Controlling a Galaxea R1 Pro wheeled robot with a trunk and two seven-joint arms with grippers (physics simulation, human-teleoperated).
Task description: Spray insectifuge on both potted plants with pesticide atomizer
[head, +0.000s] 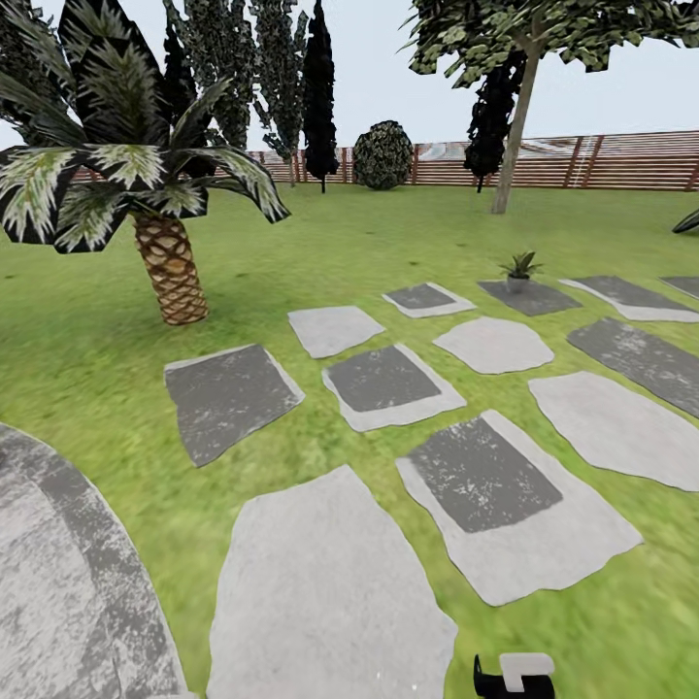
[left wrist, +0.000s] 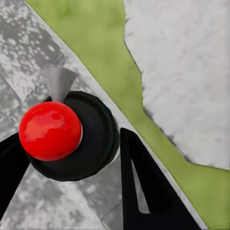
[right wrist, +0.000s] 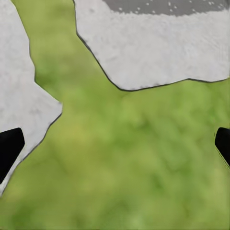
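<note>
Nearest my head camera, a black-and-white piece of the robot (head: 515,675) pokes up over the grass just right of the big pale stepping stone (head: 330,592). The left gripper (left wrist: 72,158) has its dark fingers (left wrist: 143,187) spread either side of a black round-bodied thing with a red ball top (left wrist: 50,130) and a grey cone; whether they press on it I cannot tell, nor whether it is the atomizer. The right gripper (right wrist: 115,143) hangs over lawn (right wrist: 124,167) with its fingers wide apart, holding nothing. One potted plant (head: 519,272) stands on a dark stone (head: 532,297) well beyond the pale stone, toward the slatted fence (head: 602,160); the palm (head: 146,194) stands left of that line. I judge I am in transit, so I should drive along the stones toward the plant, keep it centred, and stop near before raising an arm.
</note>
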